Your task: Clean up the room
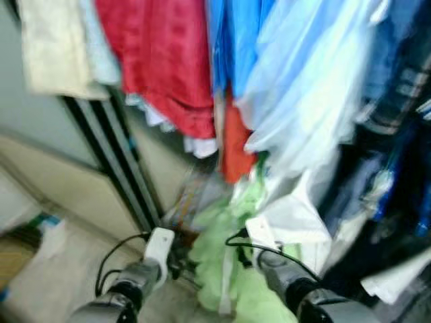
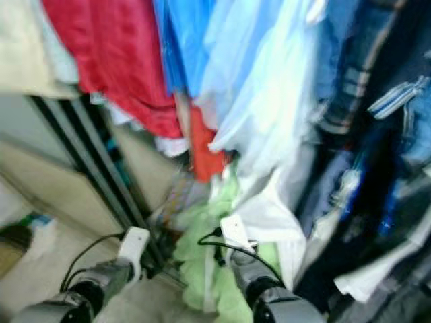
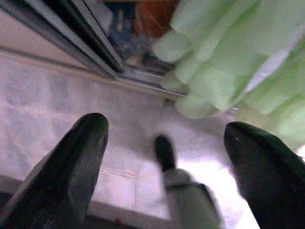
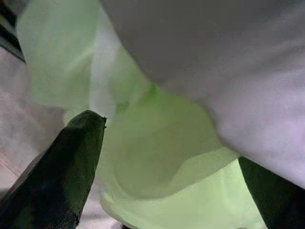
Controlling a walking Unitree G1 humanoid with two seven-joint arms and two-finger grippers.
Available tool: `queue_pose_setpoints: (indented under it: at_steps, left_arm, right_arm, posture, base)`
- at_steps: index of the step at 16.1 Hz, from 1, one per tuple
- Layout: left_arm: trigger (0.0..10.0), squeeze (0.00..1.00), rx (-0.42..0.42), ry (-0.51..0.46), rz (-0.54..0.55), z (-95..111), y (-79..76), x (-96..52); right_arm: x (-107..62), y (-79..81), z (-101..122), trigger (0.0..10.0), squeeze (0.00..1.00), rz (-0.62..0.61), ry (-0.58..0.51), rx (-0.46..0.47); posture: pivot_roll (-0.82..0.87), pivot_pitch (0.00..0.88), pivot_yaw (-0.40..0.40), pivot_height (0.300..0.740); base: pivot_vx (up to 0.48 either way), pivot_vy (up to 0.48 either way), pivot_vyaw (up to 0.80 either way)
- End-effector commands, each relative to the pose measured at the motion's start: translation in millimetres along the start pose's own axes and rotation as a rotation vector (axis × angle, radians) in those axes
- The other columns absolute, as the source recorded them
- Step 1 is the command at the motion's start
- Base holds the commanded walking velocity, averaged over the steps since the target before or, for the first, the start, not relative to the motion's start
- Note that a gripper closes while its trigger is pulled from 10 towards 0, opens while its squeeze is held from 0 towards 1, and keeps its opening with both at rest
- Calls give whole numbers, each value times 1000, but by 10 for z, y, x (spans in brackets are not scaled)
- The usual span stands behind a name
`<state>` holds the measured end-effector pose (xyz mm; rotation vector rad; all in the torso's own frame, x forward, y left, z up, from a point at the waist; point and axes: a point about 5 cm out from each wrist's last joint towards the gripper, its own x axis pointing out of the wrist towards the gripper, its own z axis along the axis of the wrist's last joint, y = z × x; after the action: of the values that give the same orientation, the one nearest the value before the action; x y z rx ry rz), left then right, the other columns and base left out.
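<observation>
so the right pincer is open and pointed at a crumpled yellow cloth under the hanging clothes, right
Not quite: the crumpled cloth is pale green, not yellow, as the right wrist view shows. The right pincer is indeed open and pointed at it, under the hanging clothes.

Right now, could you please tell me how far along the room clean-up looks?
Done: nothing that these blurred views confirm.

In hand: both arms reach toward a light green cloth bunched low in the wardrobe under the hanging clothes. The right hand is open with the cloth between its fingers, not yet closed. The left hand is open over the floor.

Left: gripping and putting away the green cloth.
</observation>
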<state>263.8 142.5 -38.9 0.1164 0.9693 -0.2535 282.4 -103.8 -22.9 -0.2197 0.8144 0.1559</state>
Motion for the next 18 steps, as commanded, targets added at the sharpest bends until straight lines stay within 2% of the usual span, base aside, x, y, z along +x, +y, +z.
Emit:
queue_pose_setpoints:
  at_steps: [1, 6, 8, 15, 18]
  left_arm:
    - [10000, 0, 2, 11, 21, -30, 64, -11]
    - [10000, 0, 6, 7, 25, -16, 67, -11]
    - [10000, 0, 21, -23, 35, 48, 75, -15]
    - [10000, 0, 11, -13, 48, 36, 97, -18]
    - [10000, 0, 32, -18, 54, 51, 100, -19]
  right_arm:
    - [-2, 50, 56, 10000, 0, 14, -14, -12]
    - [-2, 52, 70, 10000, 0, 18, -18, -17]
    - [-2, 51, 77, 10000, 0, 17, -21, -11]
    - [-2, 56, 102, 10000, 0, 25, -27, -15]
    - [-2, 66, 108, 10000, 0, 29, -31, -16]
  posture:
    - [-133, 0, 22, 740]
    - [-131, 0, 22, 740]
    - [-126, 0, 20, 740]
    - [-124, 0, 17, 740]
    - [-126, 0, 21, 740]
  base:
    - [0, 0, 800]
    - [0, 0, 800]
    - [0, 0, 800]
    - [0, 0, 800]
    - [0, 0, 800]
